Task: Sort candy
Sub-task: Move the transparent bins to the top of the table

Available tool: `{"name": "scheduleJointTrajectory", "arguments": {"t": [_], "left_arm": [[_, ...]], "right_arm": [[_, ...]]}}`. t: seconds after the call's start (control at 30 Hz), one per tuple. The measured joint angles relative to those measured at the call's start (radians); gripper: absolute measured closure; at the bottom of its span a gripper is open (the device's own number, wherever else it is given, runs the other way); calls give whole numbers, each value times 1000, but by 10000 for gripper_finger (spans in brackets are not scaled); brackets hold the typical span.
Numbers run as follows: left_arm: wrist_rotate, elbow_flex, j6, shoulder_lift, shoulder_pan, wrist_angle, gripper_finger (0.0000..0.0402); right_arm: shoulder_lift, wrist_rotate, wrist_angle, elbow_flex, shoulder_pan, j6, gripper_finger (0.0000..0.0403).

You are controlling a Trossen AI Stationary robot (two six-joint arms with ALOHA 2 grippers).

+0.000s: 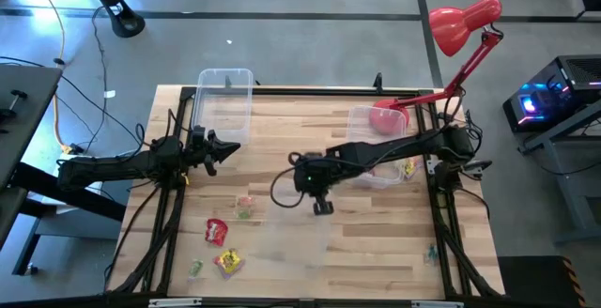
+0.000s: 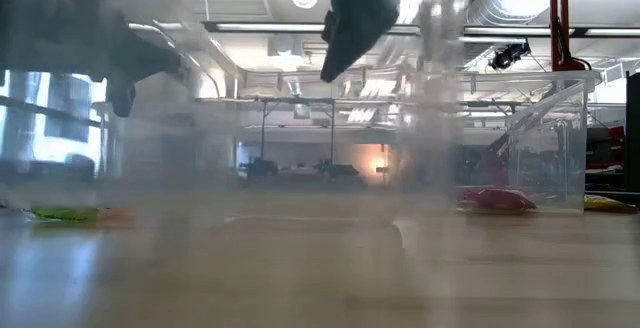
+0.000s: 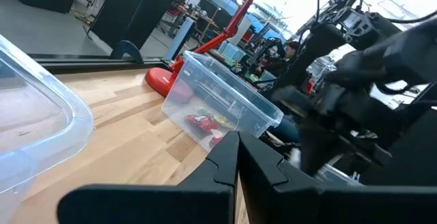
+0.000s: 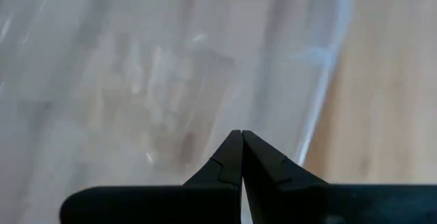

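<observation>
Candy lies on the near-left part of the table: a red packet (image 1: 216, 230), a yellow packet (image 1: 227, 262), a green piece (image 1: 195, 269) and pale pieces (image 1: 246, 205). Red sweets (image 3: 201, 121) rest on the floor of the clear bin on the right (image 1: 380, 153). A yellow sweet (image 1: 408, 169) lies beside that bin. My right gripper (image 1: 322, 205) hangs shut above mid-table, and its wrist view (image 4: 241, 138) shows clear plastic under it. My left gripper (image 1: 221, 148) is shut (image 3: 235, 149), held above the table's left side near the far-left clear bin (image 1: 225, 97). The left holds nothing; the right holds a clear bin by its thin wall.
A red desk lamp stands with its base (image 1: 387, 115) at the far right by the right bin, its head (image 1: 460, 22) beyond the table. A small green piece (image 1: 432, 250) lies near the right edge. Bare wood stretches across the near right (image 1: 376, 252).
</observation>
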Motion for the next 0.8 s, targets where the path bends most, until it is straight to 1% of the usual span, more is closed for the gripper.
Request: {"name": "scheduleJointTrajectory", "arguments": {"t": [0.23,0.57,0.8], "left_arm": [[0,0,0,0,0,0,401],[0,0,0,0,0,0,401],[0,0,0,0,0,-1,401]], "right_arm": [[7,92,39,6,-93,-17,403],[44,82,195,6,-228,4,403],[86,130,265,5,-338,147,403]]}}
